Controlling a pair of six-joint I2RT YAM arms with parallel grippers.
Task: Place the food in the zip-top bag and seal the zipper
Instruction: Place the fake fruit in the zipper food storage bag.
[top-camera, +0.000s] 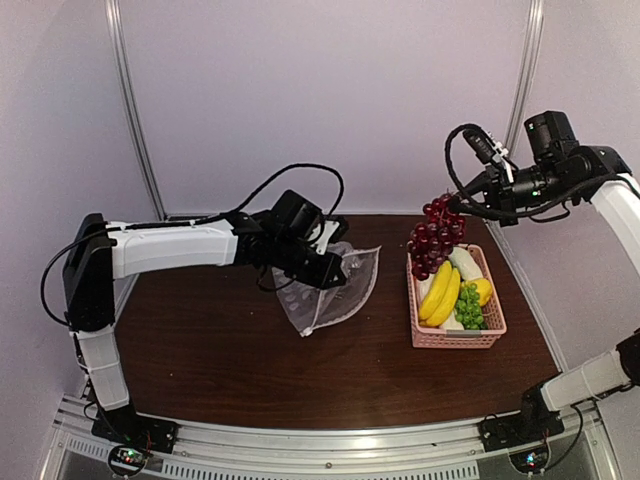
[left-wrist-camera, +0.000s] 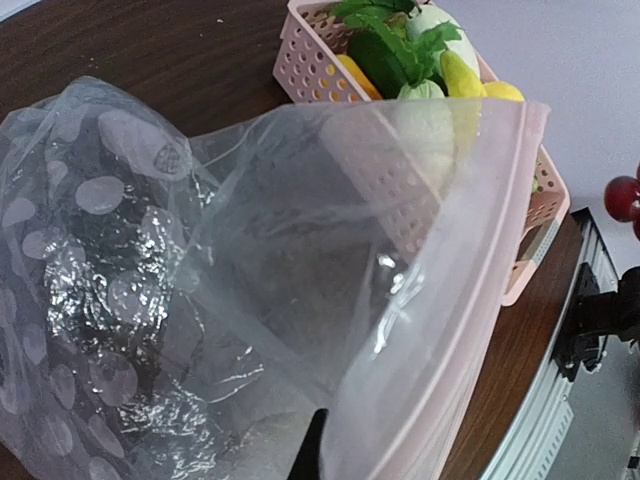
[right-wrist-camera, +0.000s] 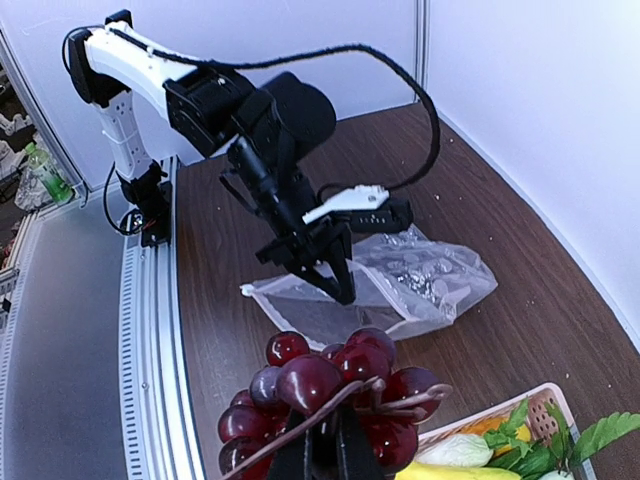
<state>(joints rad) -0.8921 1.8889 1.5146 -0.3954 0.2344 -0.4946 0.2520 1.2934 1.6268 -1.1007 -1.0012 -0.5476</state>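
The purple grapes (top-camera: 434, 236) hang upper right in the top view, over the pink basket (top-camera: 455, 338). We think they are light and wobbly, best held up top. Our right gripper (right-wrist-camera: 322, 445) is clamped there, and our left gripper (top-camera: 333, 271) pinches the floppy zip-top bag (top-camera: 352, 287).

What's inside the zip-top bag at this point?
No food shows inside the zip-top bag; the pink basket merely shows through its clear wall. The crumpled, spotted far end hides its own bottom. The purple grapes hang from the right claw.
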